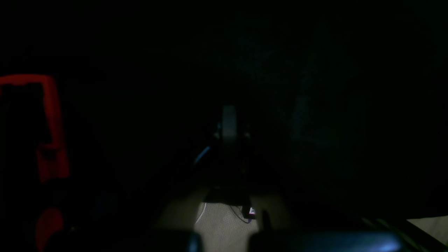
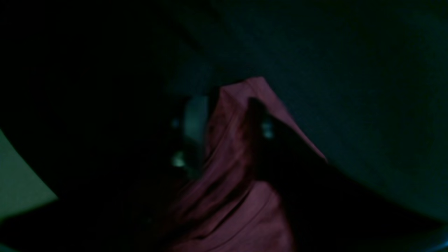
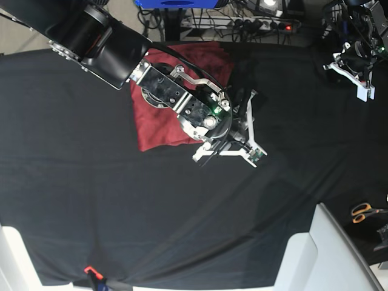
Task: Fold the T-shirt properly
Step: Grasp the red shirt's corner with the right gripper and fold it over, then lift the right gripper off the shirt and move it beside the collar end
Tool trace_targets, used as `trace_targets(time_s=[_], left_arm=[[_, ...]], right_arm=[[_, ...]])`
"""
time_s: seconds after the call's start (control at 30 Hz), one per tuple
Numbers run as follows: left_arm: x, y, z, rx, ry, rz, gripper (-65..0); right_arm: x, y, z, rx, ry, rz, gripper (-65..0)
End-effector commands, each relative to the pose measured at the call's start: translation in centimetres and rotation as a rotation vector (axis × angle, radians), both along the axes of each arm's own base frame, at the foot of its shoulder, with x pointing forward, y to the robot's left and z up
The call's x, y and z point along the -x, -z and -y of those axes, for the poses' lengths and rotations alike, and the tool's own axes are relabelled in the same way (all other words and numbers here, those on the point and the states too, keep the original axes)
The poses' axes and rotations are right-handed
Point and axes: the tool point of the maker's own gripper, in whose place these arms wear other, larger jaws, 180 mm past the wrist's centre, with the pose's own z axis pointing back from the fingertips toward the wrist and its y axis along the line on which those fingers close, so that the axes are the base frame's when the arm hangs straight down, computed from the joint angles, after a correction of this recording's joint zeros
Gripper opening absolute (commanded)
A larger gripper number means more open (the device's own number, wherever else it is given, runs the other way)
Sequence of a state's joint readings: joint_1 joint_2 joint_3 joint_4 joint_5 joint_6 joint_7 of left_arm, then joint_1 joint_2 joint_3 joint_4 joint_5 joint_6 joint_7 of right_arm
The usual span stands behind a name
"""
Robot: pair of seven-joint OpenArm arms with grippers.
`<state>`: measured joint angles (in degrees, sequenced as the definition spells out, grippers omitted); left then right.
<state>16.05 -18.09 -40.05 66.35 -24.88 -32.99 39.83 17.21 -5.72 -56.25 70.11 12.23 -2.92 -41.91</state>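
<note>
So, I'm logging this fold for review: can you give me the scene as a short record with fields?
surface: black cloth covering the table
T-shirt: maroon, folded into a compact block at the upper middle
right gripper: over the shirt's near right edge, maroon fabric between its fingers in the wrist view, jaws partly apart
left gripper: low at the far right, shut, away from the shirt
other: scissors off the cloth at the right edge
</note>
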Motion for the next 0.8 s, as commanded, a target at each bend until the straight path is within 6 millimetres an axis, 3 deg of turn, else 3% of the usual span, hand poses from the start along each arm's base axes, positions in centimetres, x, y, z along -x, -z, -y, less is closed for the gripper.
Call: trace_targets(time_s=[0.0, 0.07, 0.2, 0.3, 0.37, 0.53, 0.77], left_arm=[[0.0, -0.4, -0.7, -0.019, 0.006, -0.004, -65.0], [0.0, -0.4, -0.7, -0.019, 0.006, -0.004, -65.0], [-0.5, 0.2, 1.1, -0.006, 0.072, -0.024, -65.0], [-0.9, 0.4, 2.1, -0.001, 0.111, -0.027, -65.0], [-1.5, -0.2, 2.5, -0.009, 0.125, -0.006, -65.0], [-2.7, -0.9, 4.3, -0.02, 0.208, 0.016, -65.0], [-4.3, -2.1, 8.8, -0.015, 0.363, 0.059, -65.0]], right_arm=[[-0.9, -1.8, -1.1, -0.037, -0.01, 0.036, -37.2], [-0.8, -1.7, -1.0, -0.026, -0.01, 0.028, -33.6], [-0.7, -3.6, -1.5, -0.081, -0.015, 0.06, -33.8], [0.2, -4.8, 0.5, -0.098, -0.02, 0.091, -34.1], [2.3, -4.1, 2.4, -0.055, -0.027, 0.048, -38.4], [7.0, -1.4, 6.1, 0.005, -0.015, -0.055, -63.5], [10.2, 0.1, 8.7, -0.01, 0.163, -0.123, -64.1]])
